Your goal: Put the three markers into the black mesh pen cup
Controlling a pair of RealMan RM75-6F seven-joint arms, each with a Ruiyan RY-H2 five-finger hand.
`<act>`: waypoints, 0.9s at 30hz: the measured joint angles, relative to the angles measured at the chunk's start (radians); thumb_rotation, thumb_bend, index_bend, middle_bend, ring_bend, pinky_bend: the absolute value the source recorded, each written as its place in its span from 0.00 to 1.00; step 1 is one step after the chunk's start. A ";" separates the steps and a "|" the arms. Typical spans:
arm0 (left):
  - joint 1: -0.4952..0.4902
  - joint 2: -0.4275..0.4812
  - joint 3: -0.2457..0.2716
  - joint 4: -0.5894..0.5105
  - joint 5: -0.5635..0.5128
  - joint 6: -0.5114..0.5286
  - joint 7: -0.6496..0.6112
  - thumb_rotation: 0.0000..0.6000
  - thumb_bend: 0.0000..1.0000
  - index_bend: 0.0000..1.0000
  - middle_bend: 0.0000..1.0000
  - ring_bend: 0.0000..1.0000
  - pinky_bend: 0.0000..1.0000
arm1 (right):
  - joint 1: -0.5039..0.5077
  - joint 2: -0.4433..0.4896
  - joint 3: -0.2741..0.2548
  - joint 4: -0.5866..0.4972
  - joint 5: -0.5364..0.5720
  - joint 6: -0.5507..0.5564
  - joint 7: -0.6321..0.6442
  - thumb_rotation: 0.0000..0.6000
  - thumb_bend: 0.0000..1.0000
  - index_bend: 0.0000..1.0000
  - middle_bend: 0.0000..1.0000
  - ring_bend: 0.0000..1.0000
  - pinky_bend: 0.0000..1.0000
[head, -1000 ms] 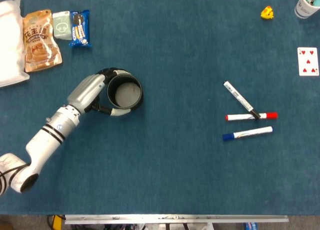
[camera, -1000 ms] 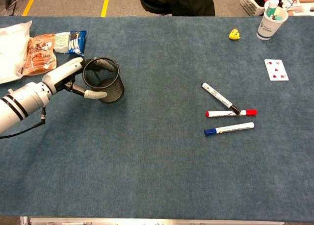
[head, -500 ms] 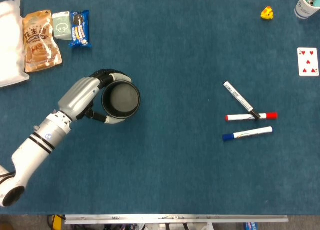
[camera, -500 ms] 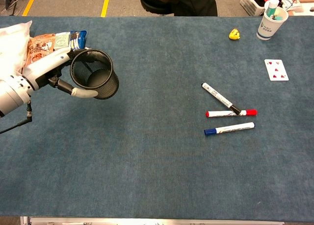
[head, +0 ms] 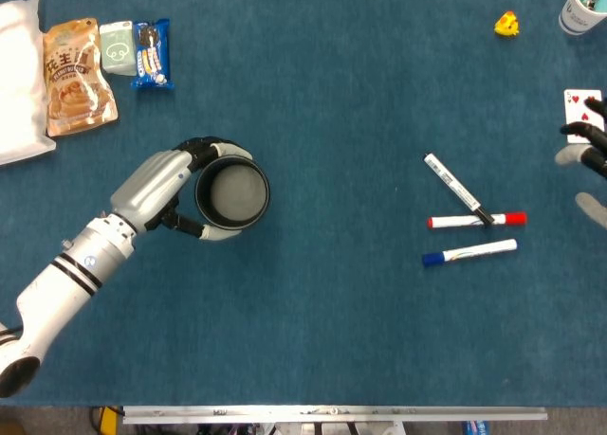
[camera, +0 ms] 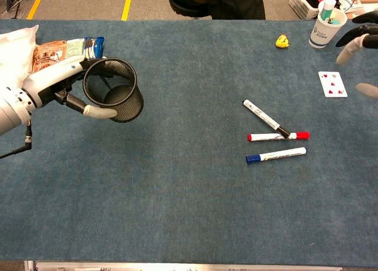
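Now the right robot hand (head: 590,160) has come in at the far right edge, where a second ago nothing showed, and the black mesh pen cup (head: 232,190) has barely moved since half a second ago.

From the head view, the left robot hand (head: 171,184) holds the cup, with its silver fingers wrapped around the round wall. We look straight down into the cup's round mouth. Three markers lie on the fuzzy blue worktop (head: 341,312), well apart from the cup. The black marker (head: 457,188) lies slanted, and its tip touches the red marker (head: 476,220). The blue marker (head: 469,253) lies just below the red one. Only dark and pale fingertips of the right robot hand show, spread apart and holding nothing, over a playing card (head: 581,116). A small yellow toy (head: 507,24) sits near the top right.

From the chest view, the left robot hand (camera: 71,91) grips the wire cup (camera: 113,98), which is tilted with its mouth facing up and toward us. The thin long markers (camera: 274,138) lie flat to the right. The right robot hand (camera: 361,43) floats by a white paper cup (camera: 322,30), fingers apart. Shiny snack packets (camera: 65,52) lie at the top left.
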 measured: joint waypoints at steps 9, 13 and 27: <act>-0.033 -0.002 -0.013 -0.026 -0.038 -0.078 0.047 0.86 0.15 0.30 0.23 0.16 0.13 | 0.094 -0.077 -0.039 0.154 -0.103 -0.058 -0.020 1.00 0.28 0.39 0.26 0.08 0.11; -0.037 -0.014 -0.019 -0.030 -0.056 -0.092 0.057 0.86 0.15 0.30 0.23 0.16 0.13 | 0.137 -0.121 -0.067 0.221 -0.147 -0.081 -0.024 1.00 0.28 0.39 0.26 0.08 0.11; -0.037 -0.035 -0.025 -0.018 -0.073 -0.115 0.056 0.86 0.15 0.30 0.23 0.16 0.13 | 0.237 -0.248 -0.150 0.414 -0.219 -0.139 -0.028 1.00 0.28 0.39 0.27 0.08 0.11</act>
